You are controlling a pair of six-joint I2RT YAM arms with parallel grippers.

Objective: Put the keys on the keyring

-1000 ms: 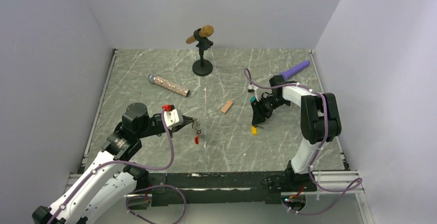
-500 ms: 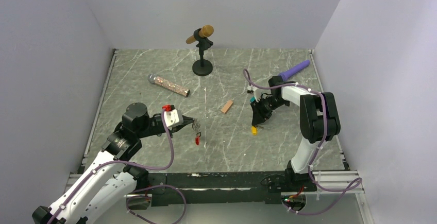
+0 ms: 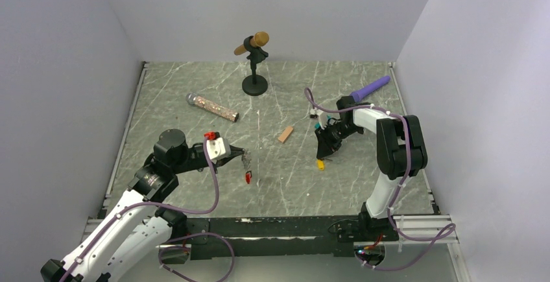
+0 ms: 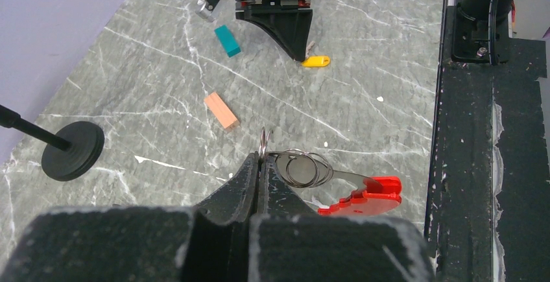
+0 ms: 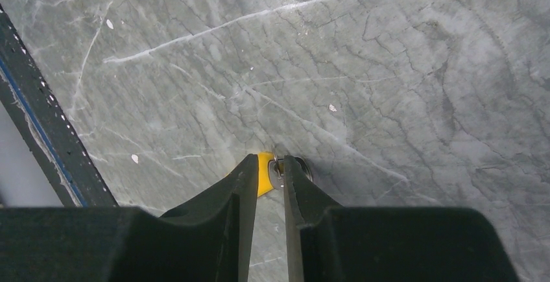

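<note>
The left pincer (image 4: 262,160) is pressed together on the keyring (image 4: 305,168). Its two black fingertips meet with no gap and clamp the edge of the thin silver loops. The loops and their flat metal link stick out just past the tips, toward the robot's right. The red fob (image 4: 364,198) hangs at the far end of that link, clear of the fingers and above the table (image 3: 292,188). In the top view the ring sits at the very tip of this pincer, with the fob dangling straight below it.

The right pincer (image 5: 268,164) points down at the yellow key (image 5: 262,173), which lies flat on the table well apart from the keyring. Its fingers stand a narrow gap apart and straddle the key. The yellow head shows in the gap between the tips, and the small metal part shows just beyond the tips. Whether the fingers already press on the key cannot be told.

A teal block (image 4: 227,40) lies just beside the right pincer, on its far side. A salmon block (image 4: 221,111) lies between the two arms. A purple stick (image 3: 371,87) rests by the far right wall. A microphone stand (image 3: 254,85) stands at the back of the table.
</note>
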